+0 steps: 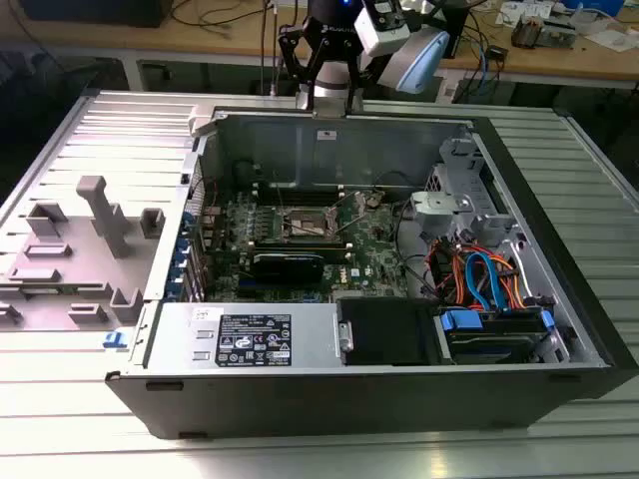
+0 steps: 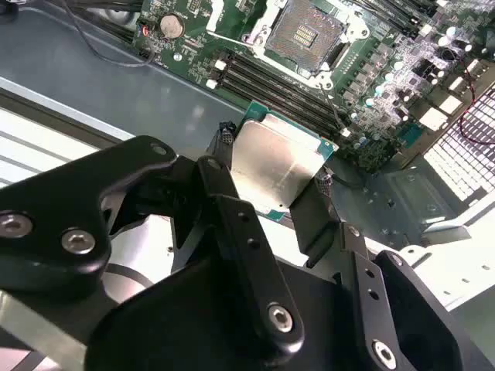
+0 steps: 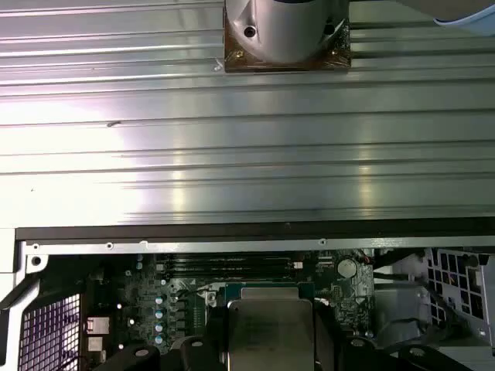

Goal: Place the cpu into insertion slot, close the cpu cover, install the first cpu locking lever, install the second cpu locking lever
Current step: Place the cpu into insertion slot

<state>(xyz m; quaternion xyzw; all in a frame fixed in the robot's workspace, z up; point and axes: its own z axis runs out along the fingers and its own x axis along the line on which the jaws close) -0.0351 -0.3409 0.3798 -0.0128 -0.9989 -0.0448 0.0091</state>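
Gripper [image 2: 272,176] around cpu [image 2: 274,154] — near case rim [image 3: 247,246]

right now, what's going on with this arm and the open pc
The robot arm's gripper is shut on the cpu, gripping it by two opposite edges and holding it in the air over the open computer case. The insertion slot on the green motherboard is empty, its dark centre exposed, so the cpu is not yet seated. The cpu is off to one side of the slot, not directly above it.
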